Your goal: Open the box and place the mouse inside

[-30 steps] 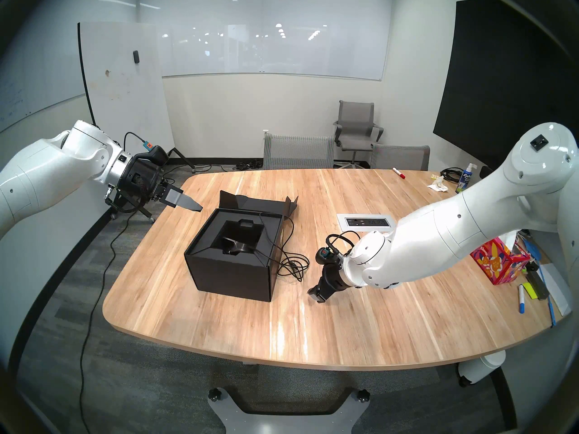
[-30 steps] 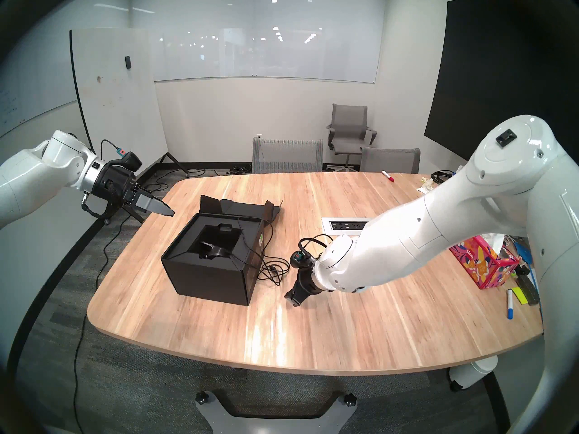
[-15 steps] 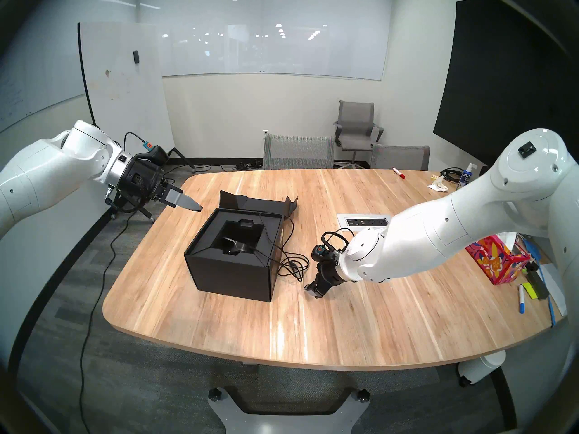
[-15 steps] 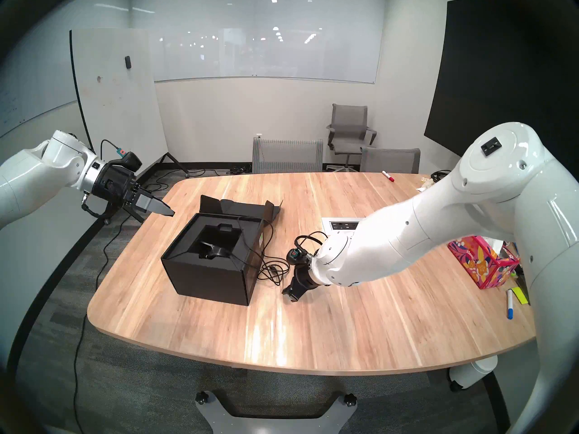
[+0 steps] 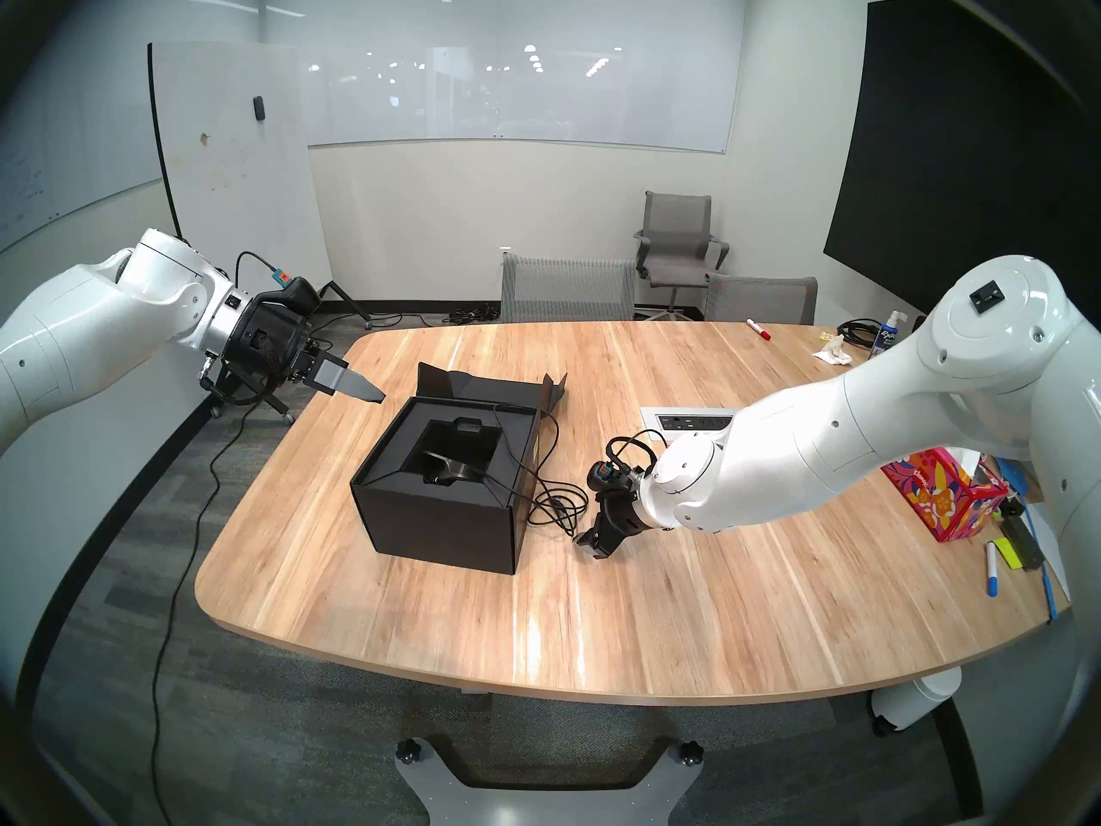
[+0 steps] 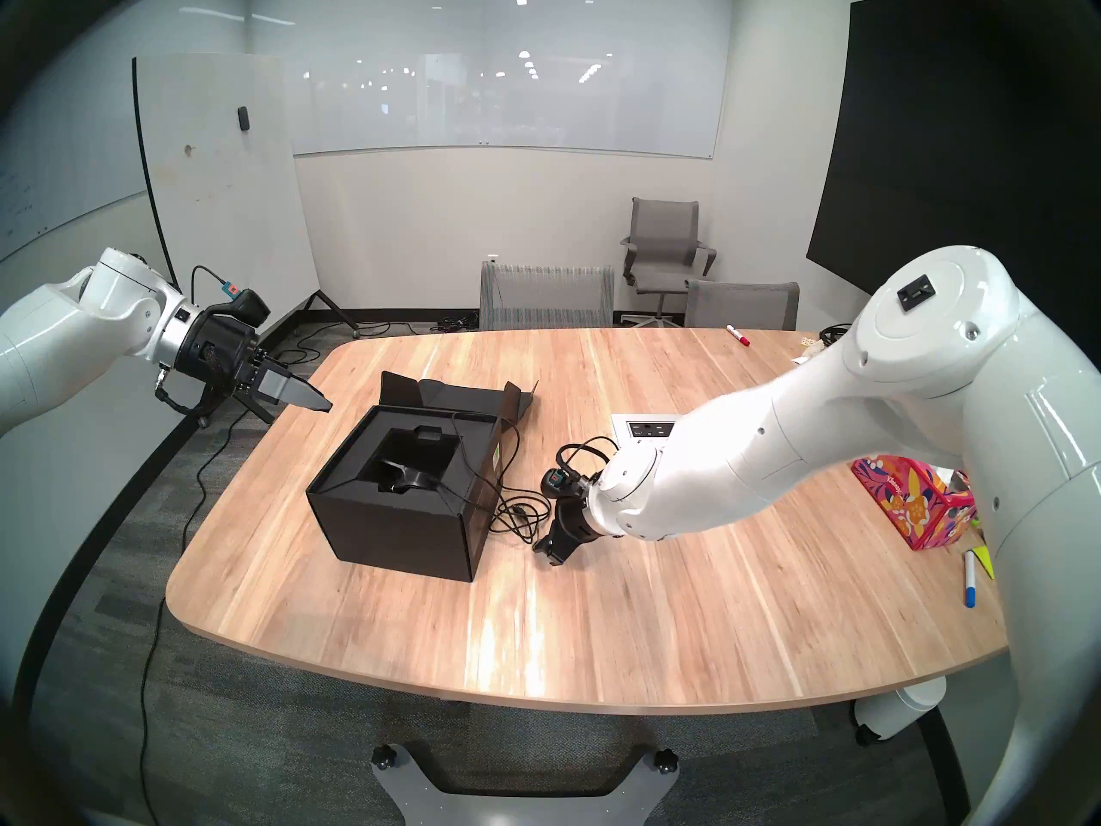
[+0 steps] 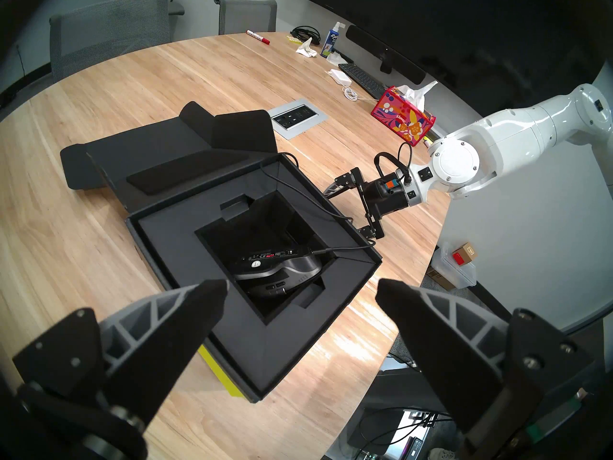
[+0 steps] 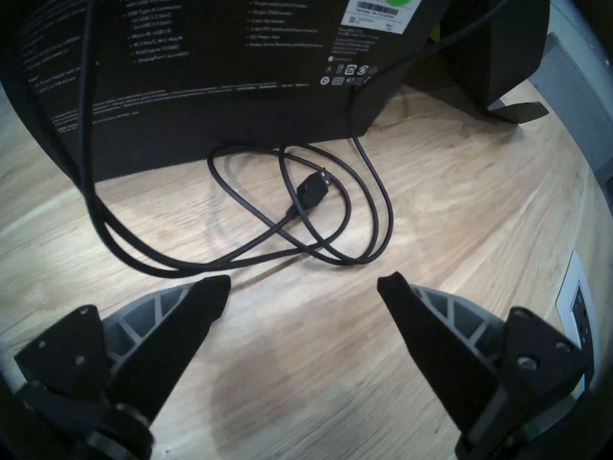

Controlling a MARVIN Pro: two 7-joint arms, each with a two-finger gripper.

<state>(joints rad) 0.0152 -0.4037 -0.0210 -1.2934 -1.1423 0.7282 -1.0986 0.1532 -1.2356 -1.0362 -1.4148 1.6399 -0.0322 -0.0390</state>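
Note:
The black box (image 5: 441, 521) (image 6: 393, 527) stands open on the left half of the table, its lid flap (image 5: 494, 389) (image 7: 149, 150) folded back flat. The black mouse (image 5: 450, 470) (image 7: 282, 270) lies tilted in the foam recess. Its cable (image 5: 557, 503) (image 8: 298, 217) runs over the box's right wall and coils on the table beside it, USB plug on top. My right gripper (image 5: 590, 547) (image 8: 305, 280) is open, low over the table just right of the coil, holding nothing. My left gripper (image 5: 372, 394) (image 7: 302, 285) hangs open and empty above the table's far-left edge, apart from the box.
A power outlet panel (image 5: 694, 422) is set into the table behind my right wrist. A red floral tissue box (image 5: 941, 497), markers (image 5: 992, 568), a spray bottle (image 5: 888, 336) and a keyboard (image 7: 361, 79) crowd the right side. Chairs (image 5: 566, 288) stand along the far edge.
My right arm has slid left, bringing its open gripper closer to the cable coil and the box. The left arm, box and mouse have not moved.

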